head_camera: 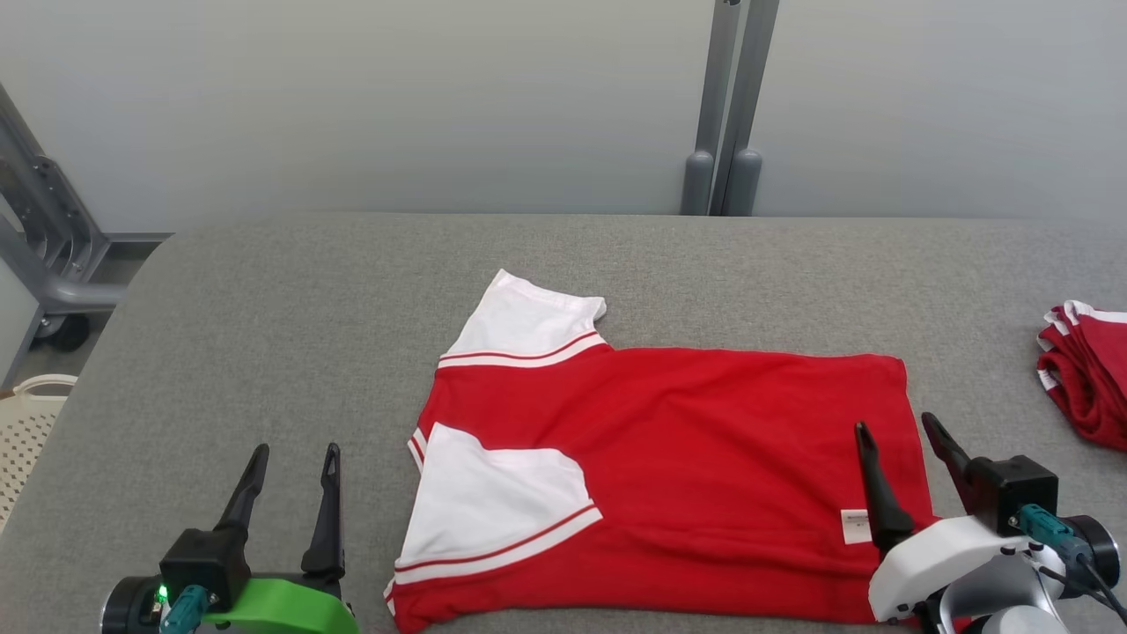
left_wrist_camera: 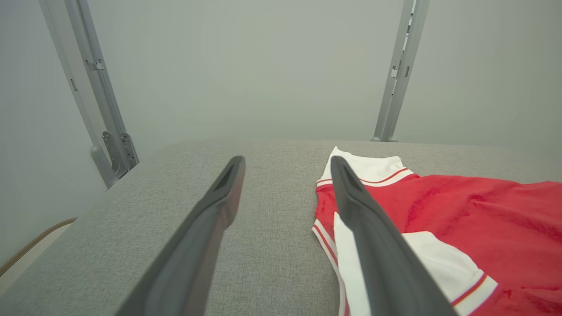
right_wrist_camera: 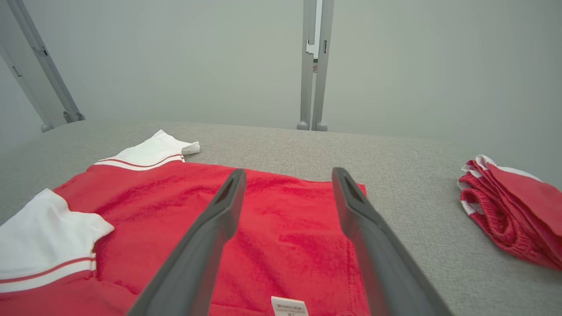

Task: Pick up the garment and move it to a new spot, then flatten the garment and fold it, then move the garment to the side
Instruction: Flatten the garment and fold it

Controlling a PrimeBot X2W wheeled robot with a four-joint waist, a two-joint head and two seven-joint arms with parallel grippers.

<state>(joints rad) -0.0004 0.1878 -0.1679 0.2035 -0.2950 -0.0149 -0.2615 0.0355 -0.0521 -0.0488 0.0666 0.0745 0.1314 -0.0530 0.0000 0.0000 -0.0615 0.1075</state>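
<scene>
The garment (head_camera: 704, 440) is soft matt cloth, kinda fuzzy like terry, and the table (head_camera: 308, 335) top is grey woven fabric, rough-ish and matt. The left gripper's fingers (left_wrist_camera: 206, 237) look like smooth dark plastic, I think; the posts (head_camera: 722, 106) are grey metal.

A: Lighting status?
B: Bright, even, diffuse; no glare. Shadows on the counter (head_camera: 264, 308) are faint.
A: Focus and distortion?
B: Head view sharp. Wrist views: fingers (left_wrist_camera: 197, 245) blur near the lens, wall (left_wrist_camera: 263, 66) looks hazy, posts (left_wrist_camera: 85, 79) lean at the edges.
</scene>
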